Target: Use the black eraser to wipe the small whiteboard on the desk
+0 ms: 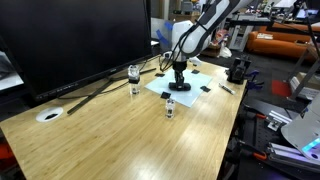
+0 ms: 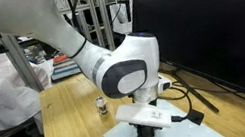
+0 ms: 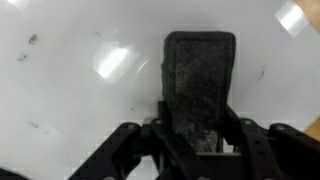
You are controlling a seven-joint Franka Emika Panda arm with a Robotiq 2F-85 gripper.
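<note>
The hand (image 3: 198,130) is clamped on the black eraser (image 3: 200,75), its fingers (image 3: 160,135) pressing the block's near end from both sides. In the wrist view the eraser points away from the hand, over the small whiteboard (image 3: 80,95), which fills that view and bears a few faint dark marks. Whether the eraser touches the board cannot be told. In both exterior views the hand (image 1: 178,76) (image 2: 147,135) stands upright over the whiteboard (image 1: 190,84) (image 2: 203,133), which lies flat on the worktop (image 1: 130,140) (image 2: 70,113). A few black square pieces (image 1: 161,96) lie at the board's edges. Two small jars (image 1: 134,76) stand near, a white disc (image 1: 50,114) lies well apart, and a dark monitor (image 1: 75,40) stands behind.
</note>
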